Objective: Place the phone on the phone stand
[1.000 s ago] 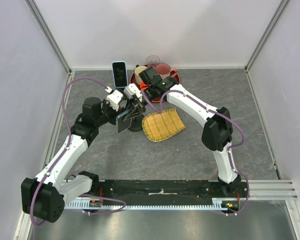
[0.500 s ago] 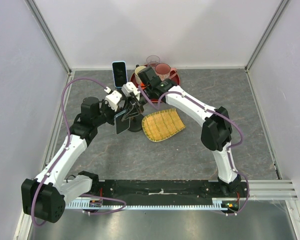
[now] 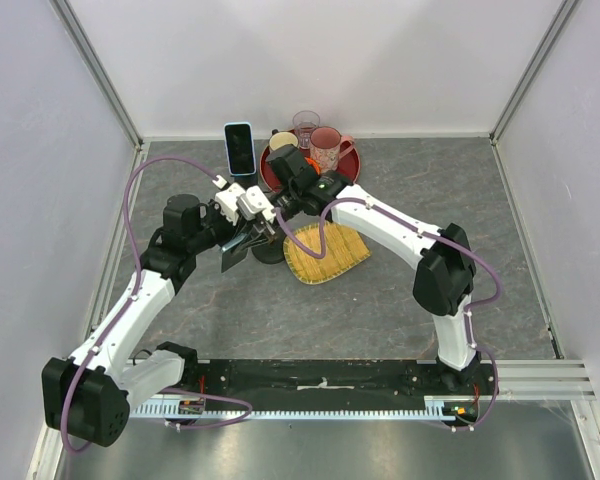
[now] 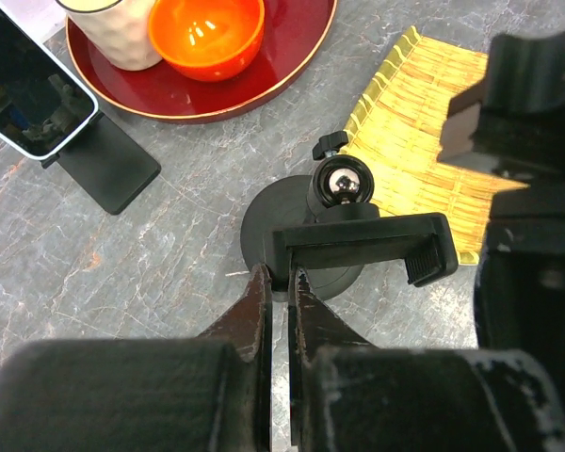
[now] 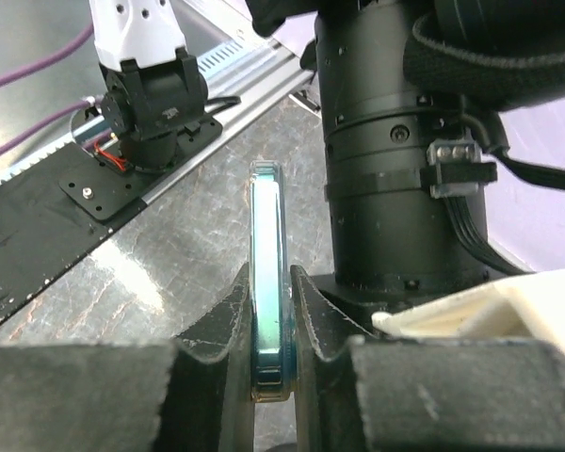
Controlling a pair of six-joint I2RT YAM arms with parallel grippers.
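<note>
Right wrist cam only: right gripper (image 5: 268,278) is nipped down on a phone (image 5: 266,207), seen edge-on and upright btwn the fingers, teal rim showing. Top view doesn't show this phone clearly; it's up off the worktop (image 3: 430,200), close by the left arm's wrist.

Left wrist cam only: left gripper (image 4: 278,280) is almost fully closed, pinching the left end of the phone stand (image 4: 358,243) clamp bar. Ball joint and round black base sit just behind the bar. The clamp has nothing in it.

Top view gives the layout. Stand base is mid-worktop, w/ a bamboo mat (image 3: 325,250) touching it at 3 o'clock. A red tray (image 3: 267,172) is at 12 o'clock and a second phone (image 3: 239,148) at 11 o'clock. That one leans on its own flat black stand (image 4: 108,169), seen best in the left wrist cam.

Containers: tray holds an orange bowl (image 4: 207,33) and a cream cup (image 4: 113,38), side by side and touching or nearly so. Top view adds a pink cup (image 3: 325,148) on the tray's right part. A clear glass (image 3: 305,122) is at its far rim; can't tell if it's in or just behind.
</note>
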